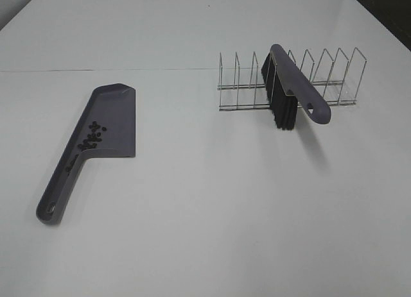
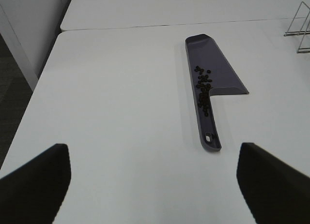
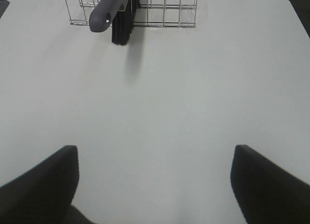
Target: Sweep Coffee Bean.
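Exterior high view: neither gripper visible. Coffee beans (image 1: 92,135) lie clustered in the grey-purple dustpan (image 1: 112,117), left part of the worktop (image 1: 212,213); individual beans hard to count. Dustpan long axis diagonal, handle toward the near-left corner. Brush (image 1: 292,85) leans in the wire rack (image 1: 289,79) toward the far right, well apart.

Left wrist view: left gripper (image 2: 152,178) fingers spread wide, empty, bases cut off. Beans trail down into the dustpan handle. Rack corner cropped.

Right wrist view: right gripper (image 3: 155,180) fingers apart, empty. Rack and brush partly cropped.
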